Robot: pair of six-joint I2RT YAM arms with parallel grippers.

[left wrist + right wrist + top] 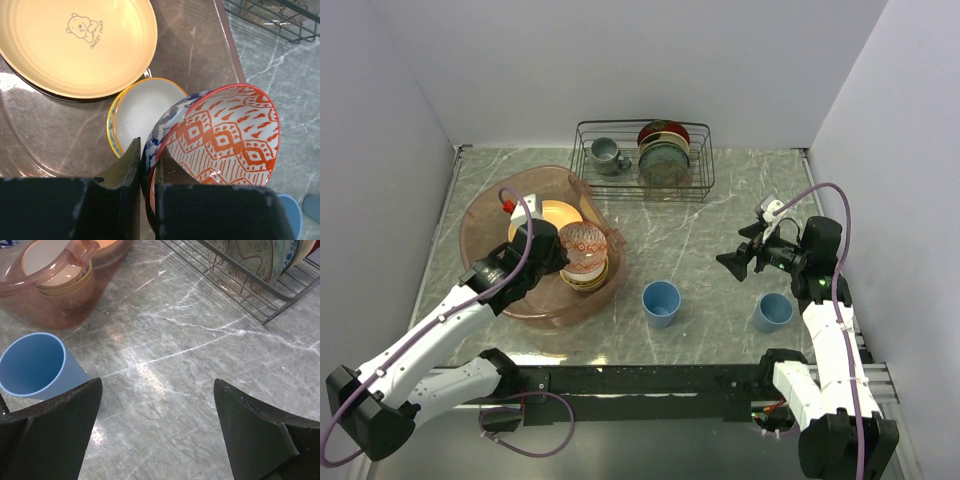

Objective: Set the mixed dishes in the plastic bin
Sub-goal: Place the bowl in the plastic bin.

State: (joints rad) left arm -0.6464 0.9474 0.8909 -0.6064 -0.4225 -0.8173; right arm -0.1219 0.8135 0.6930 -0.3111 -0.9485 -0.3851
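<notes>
Left wrist: red-patterned bowl (225, 135) in the closed left tool (148, 150)

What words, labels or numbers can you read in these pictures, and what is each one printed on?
"SWEET BEAR": printed on the yellow plate lying in the bin, seen in the left wrist view.
No other text, number or sign can be read in any view.
</notes>
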